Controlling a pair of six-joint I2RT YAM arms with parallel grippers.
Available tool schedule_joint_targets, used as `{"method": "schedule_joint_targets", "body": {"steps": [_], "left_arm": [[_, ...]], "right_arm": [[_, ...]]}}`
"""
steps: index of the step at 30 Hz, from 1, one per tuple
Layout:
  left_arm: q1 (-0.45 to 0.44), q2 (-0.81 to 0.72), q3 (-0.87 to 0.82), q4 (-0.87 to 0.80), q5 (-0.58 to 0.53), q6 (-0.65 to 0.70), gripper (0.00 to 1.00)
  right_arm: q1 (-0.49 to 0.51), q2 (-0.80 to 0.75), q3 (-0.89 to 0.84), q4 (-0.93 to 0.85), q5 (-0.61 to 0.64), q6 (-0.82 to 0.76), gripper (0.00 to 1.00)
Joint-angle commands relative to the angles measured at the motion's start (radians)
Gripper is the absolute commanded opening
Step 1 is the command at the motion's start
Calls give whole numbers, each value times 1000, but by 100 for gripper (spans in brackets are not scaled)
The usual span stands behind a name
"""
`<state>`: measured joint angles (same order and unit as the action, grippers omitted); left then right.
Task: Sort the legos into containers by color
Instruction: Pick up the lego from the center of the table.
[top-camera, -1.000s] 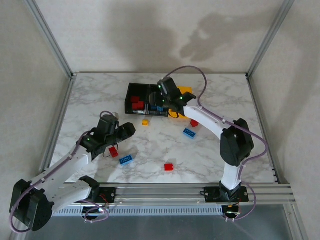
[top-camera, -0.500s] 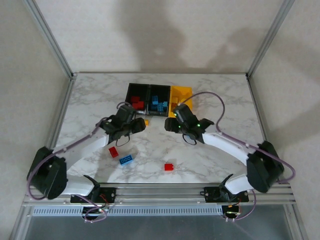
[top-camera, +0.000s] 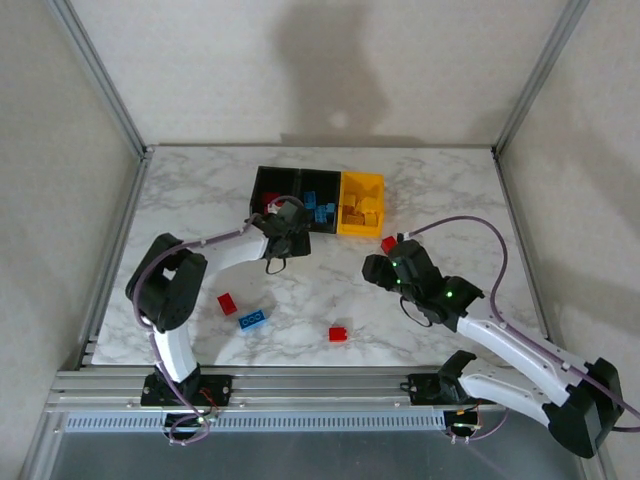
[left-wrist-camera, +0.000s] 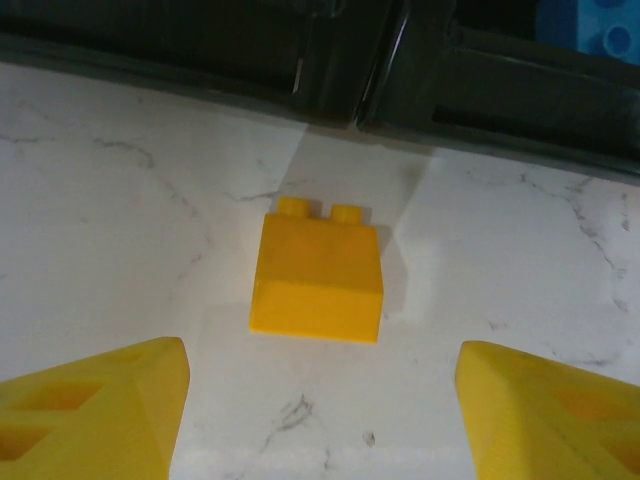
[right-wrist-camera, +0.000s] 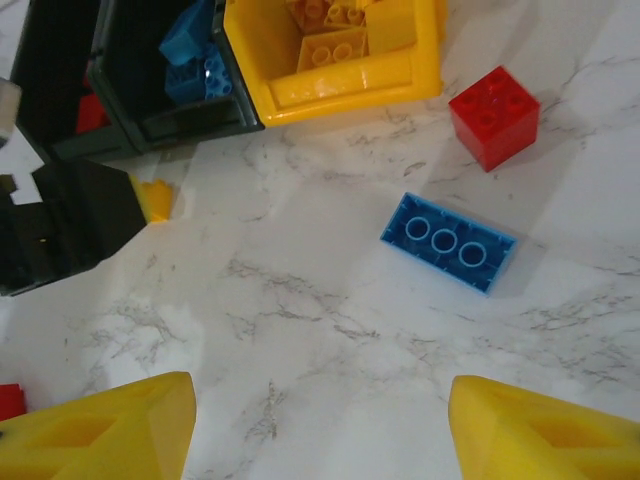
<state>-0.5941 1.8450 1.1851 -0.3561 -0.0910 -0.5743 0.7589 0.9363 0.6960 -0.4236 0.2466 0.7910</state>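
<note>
**Squarely Before a Loose Yellow Brick, Left Fingers Spread**

The left gripper (left-wrist-camera: 320, 425) hung low over the marble table (top-camera: 190, 200). Its yellow fingers (left-wrist-camera: 95, 410) were wide apart with nothing between them. Just ahead of the tips lay a small yellow brick (left-wrist-camera: 317, 275), flat on the marble with two studs showing along its far edge. It sat close in front of the seam where the left black bin (top-camera: 257, 195) met the middle black bin (top-camera: 320, 172).

From above, three bins stood in a touching row. The left black bin held red bricks (top-camera: 272, 207), the middle one blue bricks (top-camera: 320, 210), and the yellow bin (right-wrist-camera: 340, 82) yellow bricks (right-wrist-camera: 335, 45).

The right gripper (right-wrist-camera: 320, 430) was likewise spread and empty over bare marble. Ahead of it lay a long blue brick (right-wrist-camera: 448, 242) with three rings on its upward face. Beyond that, a square red brick (right-wrist-camera: 494, 115) sat near the yellow bin's front right corner.

Well away, toward the near edge, a near red brick (top-camera: 227, 303) and a near blue brick (top-camera: 252, 320) lay just beside each other. A lone red brick (top-camera: 339, 334) lay farther right.
</note>
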Motion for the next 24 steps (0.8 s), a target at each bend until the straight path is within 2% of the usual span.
{"method": "schedule_joint_targets", "body": {"steps": [1, 5, 7, 9, 16, 18, 24], "left_arm": [[-6, 49, 66, -32, -64, 42, 70], [-5, 108, 118, -52, -93, 61, 65], [-6, 124, 130, -56, -92, 70, 60], [-6, 133, 137, -67, -90, 76, 50], [-8, 76, 76, -65, -72, 77, 29], [-13, 42, 56, -63, -65, 73, 25], [-47, -34, 69, -78, -28, 70, 22]], "right_arm": [[0, -19, -25, -46, 54, 24, 68], [-1, -23, -31, -49, 56, 24, 68], [-1, -25, -33, -47, 58, 24, 68], [0, -27, -34, -50, 65, 23, 68], [-1, -25, -34, -51, 82, 15, 68], [-3, -21, -30, -48, 85, 14, 68], [-6, -35, -20, -57, 100, 23, 68]]}}
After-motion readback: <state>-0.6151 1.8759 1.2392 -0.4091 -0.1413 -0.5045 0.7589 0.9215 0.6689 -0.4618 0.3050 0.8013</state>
